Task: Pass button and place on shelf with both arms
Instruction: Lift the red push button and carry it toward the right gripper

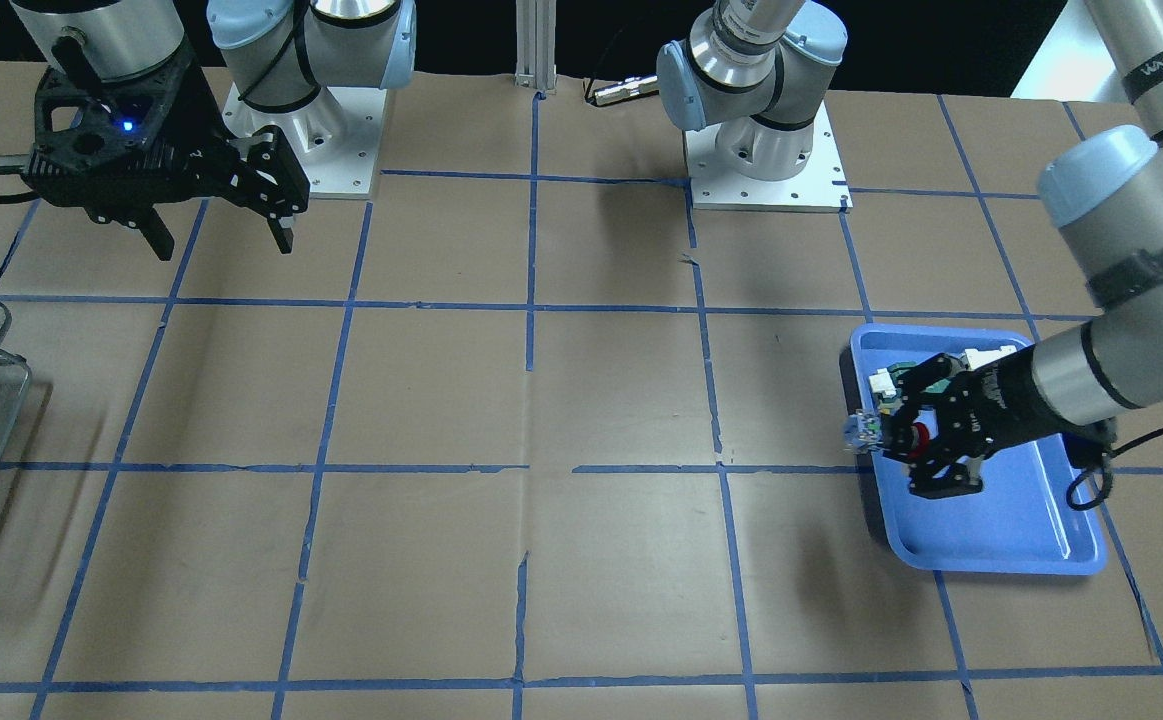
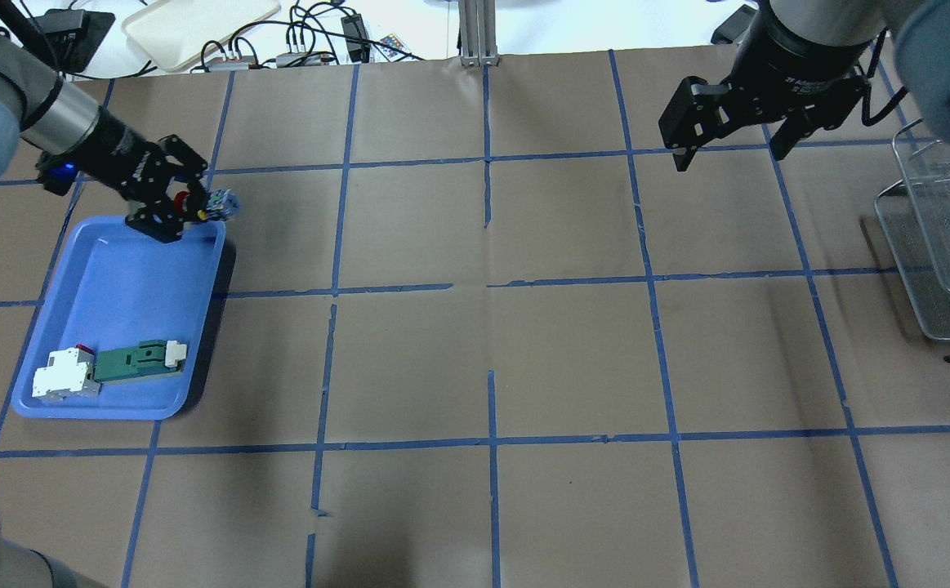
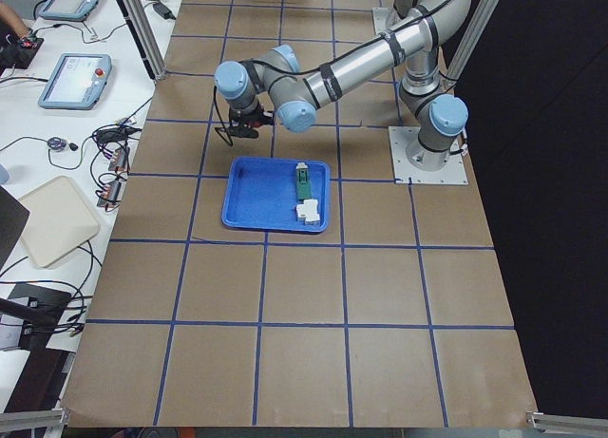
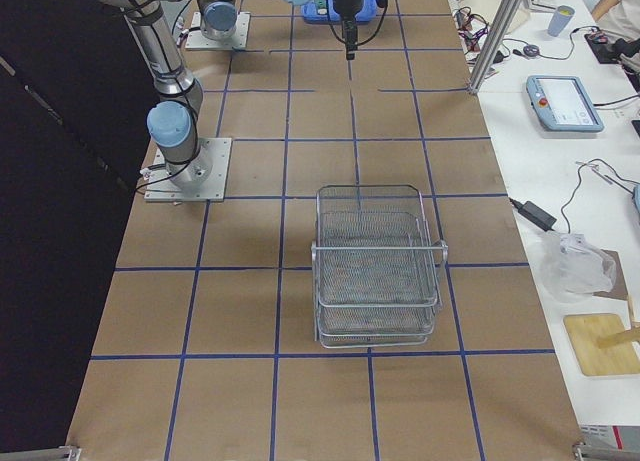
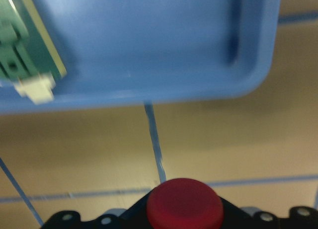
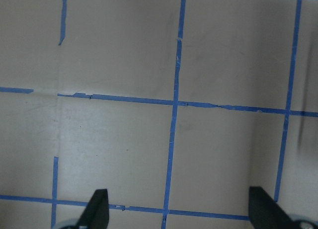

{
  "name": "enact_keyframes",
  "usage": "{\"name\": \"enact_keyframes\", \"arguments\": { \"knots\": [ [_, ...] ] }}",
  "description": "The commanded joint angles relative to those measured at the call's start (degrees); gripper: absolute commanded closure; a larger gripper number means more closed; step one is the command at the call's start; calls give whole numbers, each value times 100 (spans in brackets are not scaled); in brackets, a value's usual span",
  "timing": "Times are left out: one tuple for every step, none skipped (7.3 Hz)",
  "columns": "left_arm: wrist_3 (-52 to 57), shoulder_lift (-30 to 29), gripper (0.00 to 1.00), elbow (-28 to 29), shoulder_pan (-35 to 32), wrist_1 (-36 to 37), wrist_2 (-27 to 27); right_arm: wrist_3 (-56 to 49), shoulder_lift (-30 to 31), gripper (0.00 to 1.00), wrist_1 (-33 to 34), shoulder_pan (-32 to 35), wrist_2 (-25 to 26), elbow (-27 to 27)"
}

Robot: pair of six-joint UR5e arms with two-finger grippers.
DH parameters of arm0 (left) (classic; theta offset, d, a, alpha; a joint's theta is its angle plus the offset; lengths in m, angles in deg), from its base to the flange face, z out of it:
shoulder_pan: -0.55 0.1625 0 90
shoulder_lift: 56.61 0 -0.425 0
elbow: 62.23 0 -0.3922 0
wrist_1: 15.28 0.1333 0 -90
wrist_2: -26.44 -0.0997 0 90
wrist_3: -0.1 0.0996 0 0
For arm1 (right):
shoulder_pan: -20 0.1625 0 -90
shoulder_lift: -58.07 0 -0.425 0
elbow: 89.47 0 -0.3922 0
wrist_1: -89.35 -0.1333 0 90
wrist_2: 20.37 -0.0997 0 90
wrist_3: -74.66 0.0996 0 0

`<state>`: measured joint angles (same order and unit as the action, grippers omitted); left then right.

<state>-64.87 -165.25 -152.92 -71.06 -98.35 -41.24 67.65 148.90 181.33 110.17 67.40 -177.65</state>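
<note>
You work on a table [image 2: 573,359] covered in brown paper and gridded with blue tape. A white bench with a teach pendant [image 4: 565,103] runs along one side. The left gripper [image 2: 191,207] is clamped on the button [image 2: 221,204] above a corner of the blue tray [image 2: 115,278], well apart from the shelf [image 2: 944,237] at the table's opposite end. The right gripper [image 2: 729,155] hangs spread wide, holding nothing. The button lies sideways: red cap toward the palm, silvery block projecting beyond the fingertips and past the tray rim
</note>
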Motion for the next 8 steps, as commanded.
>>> {"name": "enact_keyframes", "arguments": {
  "knots": [
    [-1574,246,100,16,-1069,61,746,-929,-4,0,-4,8,-269,47],
    [-2085,299,100,51,-1553,114,748,-1778,5,0,4,9,-269,47],
    [-2673,343,100,87,-1975,271,748,-2274,14,0,-48,35,-278,47],
    [-3175,326,100,43,-2301,673,748,-2897,49,0,-48,96,-278,38],
    [-3598,300,100,8,-2522,1034,748,-3677,101,0,-48,236,-313,38],
    [-3784,274,100,-1,-2690,1142,730,-4372,102,0,-31,289,-566,47],
    [-4030,247,100,34,-2822,1274,730,-4962,76,0,4,298,-725,30],
    [-4389,256,100,95,-2988,1440,739,-5873,32,0,65,307,-709,-5]
  ]
}}
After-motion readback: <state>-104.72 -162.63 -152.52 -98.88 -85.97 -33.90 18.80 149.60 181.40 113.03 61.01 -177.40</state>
